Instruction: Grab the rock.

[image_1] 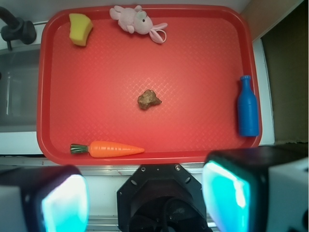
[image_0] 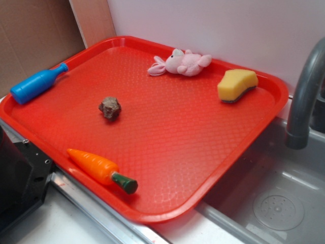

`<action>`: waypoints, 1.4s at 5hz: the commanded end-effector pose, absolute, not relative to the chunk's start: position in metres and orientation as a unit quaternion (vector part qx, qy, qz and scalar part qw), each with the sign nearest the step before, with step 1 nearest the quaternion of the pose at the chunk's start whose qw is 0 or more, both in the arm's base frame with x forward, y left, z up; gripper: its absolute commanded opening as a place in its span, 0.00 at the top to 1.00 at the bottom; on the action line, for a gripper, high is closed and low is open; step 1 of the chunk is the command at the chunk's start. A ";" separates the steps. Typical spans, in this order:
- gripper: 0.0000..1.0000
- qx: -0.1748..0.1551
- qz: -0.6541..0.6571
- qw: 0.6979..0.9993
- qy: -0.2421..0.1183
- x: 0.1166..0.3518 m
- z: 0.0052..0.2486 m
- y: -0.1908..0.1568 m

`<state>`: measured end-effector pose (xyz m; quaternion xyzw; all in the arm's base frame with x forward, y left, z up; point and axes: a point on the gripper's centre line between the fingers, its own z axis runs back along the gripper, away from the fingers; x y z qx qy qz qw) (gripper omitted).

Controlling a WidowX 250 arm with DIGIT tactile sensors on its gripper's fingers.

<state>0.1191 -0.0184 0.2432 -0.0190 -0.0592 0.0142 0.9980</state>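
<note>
The rock [image_0: 109,108] is a small lumpy brown-grey stone lying alone near the middle of the red tray [image_0: 203,147]. In the wrist view the rock [image_1: 148,98] sits at the centre of the tray [image_1: 203,58], far below the camera. My gripper [image_1: 145,195] is high above the tray's near edge, over the robot's black base [image_1: 164,198]. Its two fingers with cyan pads [image_1: 65,203] stand wide apart with nothing between them. In the exterior view the gripper is out of view.
On the tray lie an orange toy carrot [image_0: 99,168], a blue toy bottle [image_0: 35,84], a pink plush bunny [image_0: 182,63] and a yellow sponge [image_0: 236,85]. A grey faucet [image_0: 304,96] and sink [image_0: 274,203] stand to the right.
</note>
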 end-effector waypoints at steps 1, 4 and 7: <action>0.00 -0.019 0.014 0.998 -0.059 0.119 0.243 -0.018; 0.00 -0.002 0.246 0.964 -0.103 0.180 0.114 -0.011; 0.00 0.015 0.305 0.950 -0.069 0.210 0.032 -0.001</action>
